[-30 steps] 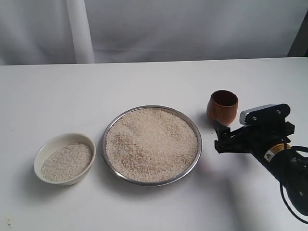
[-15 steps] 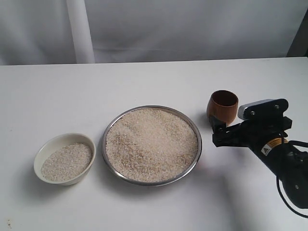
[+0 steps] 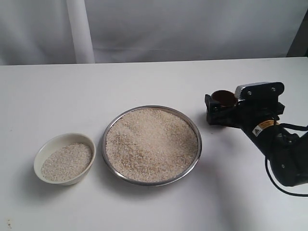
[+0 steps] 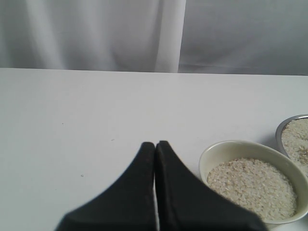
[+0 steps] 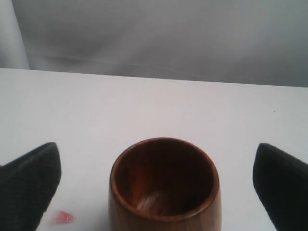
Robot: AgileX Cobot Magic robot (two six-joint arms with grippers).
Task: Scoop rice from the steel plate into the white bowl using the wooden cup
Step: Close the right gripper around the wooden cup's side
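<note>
Our right claw (image 5: 158,185) stands wide open with one black finger on each side of the wooden cup (image 3: 224,97). In the right wrist view both fingers are apart from its wall, so it grasps nothing yet. The cup stands upright and empty on the table (image 3: 144,82), just beside the steel plate (image 3: 199,147) on the right side, and well apart from the white bowl (image 3: 72,182) at the left. The plate is nearly full of rice (image 3: 151,144), and the bowl has some grains in it already. Our left claw (image 4: 155,147) is clenched with nothing between its fingers and hangs near the bowl. We judge that the cup is light and stiff, so it should not break under a firm squeeze, but its polished, rounded wall looks smooth and could slip upward or downward out of the fingers. We would take hold across its belly, where it is widest, with the fingers level and low enough that the rim remains free for scooping.
</note>
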